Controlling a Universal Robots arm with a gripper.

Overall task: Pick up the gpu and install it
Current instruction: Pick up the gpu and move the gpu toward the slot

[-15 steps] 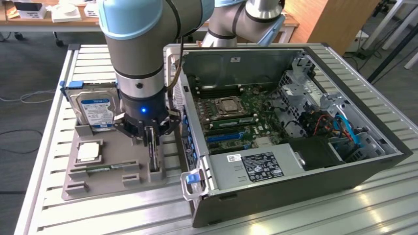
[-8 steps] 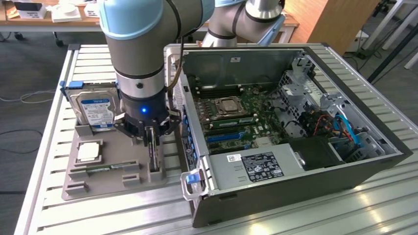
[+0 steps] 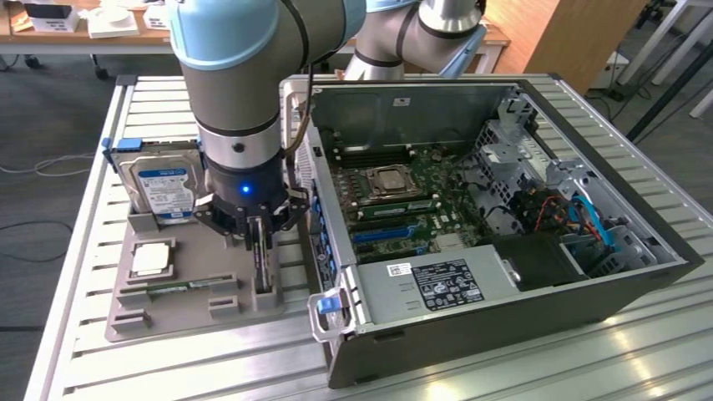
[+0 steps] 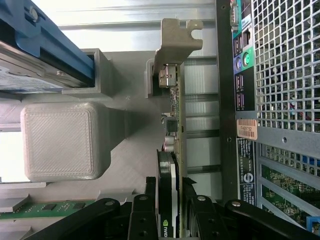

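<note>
The gpu [image 3: 260,266] is a thin black card standing on edge in a slot of the grey holder tray [image 3: 179,311], next to the open computer case [image 3: 502,209]. My gripper [image 3: 259,238] reaches straight down over it. In the wrist view the gpu [image 4: 174,120] runs edge-on, its metal bracket [image 4: 176,40] at the far end, and my gripper [image 4: 169,202] has one black finger [image 4: 150,200] pressed against each face of the card. The card still sits in its slot.
The tray also holds a silver hard drive [image 3: 164,188] with a blue-white label, a processor [image 3: 150,259] and a green memory stick [image 3: 179,286]. The case wall [image 4: 270,100] stands close beside the card. A grey tray block [image 4: 62,142] lies on the card's other side.
</note>
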